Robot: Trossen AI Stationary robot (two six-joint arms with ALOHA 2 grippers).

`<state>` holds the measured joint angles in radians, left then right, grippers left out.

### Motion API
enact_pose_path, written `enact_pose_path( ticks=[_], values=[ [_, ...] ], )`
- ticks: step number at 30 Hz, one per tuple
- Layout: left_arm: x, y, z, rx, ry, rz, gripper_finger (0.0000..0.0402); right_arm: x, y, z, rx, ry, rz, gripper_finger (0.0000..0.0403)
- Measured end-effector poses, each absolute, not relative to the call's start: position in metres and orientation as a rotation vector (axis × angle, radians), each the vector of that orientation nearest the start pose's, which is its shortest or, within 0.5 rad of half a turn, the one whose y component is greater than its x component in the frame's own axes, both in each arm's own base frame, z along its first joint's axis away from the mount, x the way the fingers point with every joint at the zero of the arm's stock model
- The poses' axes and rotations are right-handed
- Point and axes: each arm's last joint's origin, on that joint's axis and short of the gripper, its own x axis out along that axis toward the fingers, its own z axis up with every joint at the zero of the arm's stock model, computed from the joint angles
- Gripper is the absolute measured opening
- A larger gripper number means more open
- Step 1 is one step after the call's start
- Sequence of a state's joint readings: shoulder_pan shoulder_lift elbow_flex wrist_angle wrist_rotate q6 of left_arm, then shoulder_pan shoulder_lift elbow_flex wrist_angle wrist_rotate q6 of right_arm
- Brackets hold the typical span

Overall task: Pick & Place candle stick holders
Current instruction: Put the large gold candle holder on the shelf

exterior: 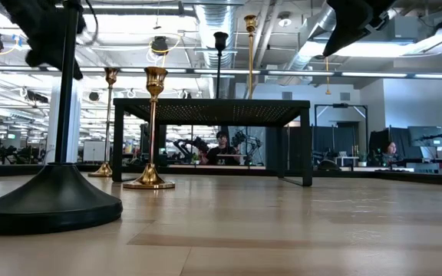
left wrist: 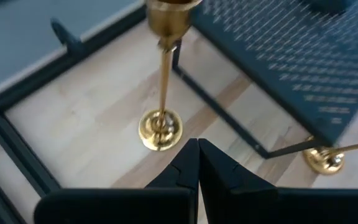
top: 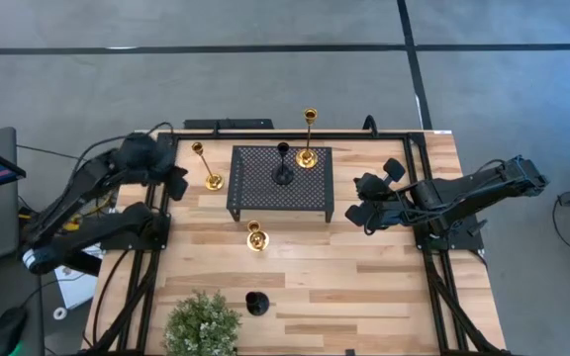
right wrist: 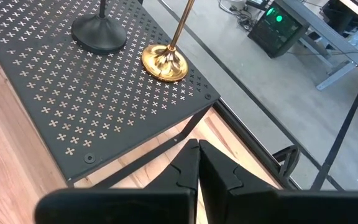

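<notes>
A: Two holders already stand on the black perforated metal stand (top: 280, 178): a tall slim shiny gold candle stick holder (top: 308, 156) and a matte black round-based holder (top: 282, 174). Three wait on the pale wooden table (top: 364, 287): a tall gold one (top: 212, 180) left of the stand, a short gold one (top: 255, 237) in front of it, a short black one (top: 256, 303) near the green potted plant (top: 202, 324).

B: Step in hand?

A: Judged between picks. Left gripper (top: 177, 182) hovers just beside the tall gold holder, fingers clenched on nothing; it must open before grasping the stem.

B: Right arm?

A: Right gripper (top: 361, 200) waits right of the stand, clenched, empty.
</notes>
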<state>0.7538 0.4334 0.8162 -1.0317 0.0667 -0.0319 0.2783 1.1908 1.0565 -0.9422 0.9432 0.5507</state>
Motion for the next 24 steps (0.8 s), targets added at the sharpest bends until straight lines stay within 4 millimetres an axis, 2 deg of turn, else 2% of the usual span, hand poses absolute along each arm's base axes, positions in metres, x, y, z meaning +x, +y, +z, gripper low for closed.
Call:
enact_pose_path(
  ticks=[6, 14, 24],
  values=[
    [0.021, 0.016, 0.306, -0.275, 0.412, 0.685, 0.0003, 0.212, 0.036, 0.301, -0.122, 0.678, -0.804, 0.0],
    [0.0, -0.003, 0.28, -0.291, 0.268, 0.695, 0.0003, 0.212, 0.036, 0.301, -0.121, 0.676, -0.804, 0.0],
    [0.003, -0.001, 0.276, -0.308, 0.289, 0.667, 0.0003, 0.213, 0.037, 0.302, -0.083, 0.653, -0.814, 0.0]
  ],
)
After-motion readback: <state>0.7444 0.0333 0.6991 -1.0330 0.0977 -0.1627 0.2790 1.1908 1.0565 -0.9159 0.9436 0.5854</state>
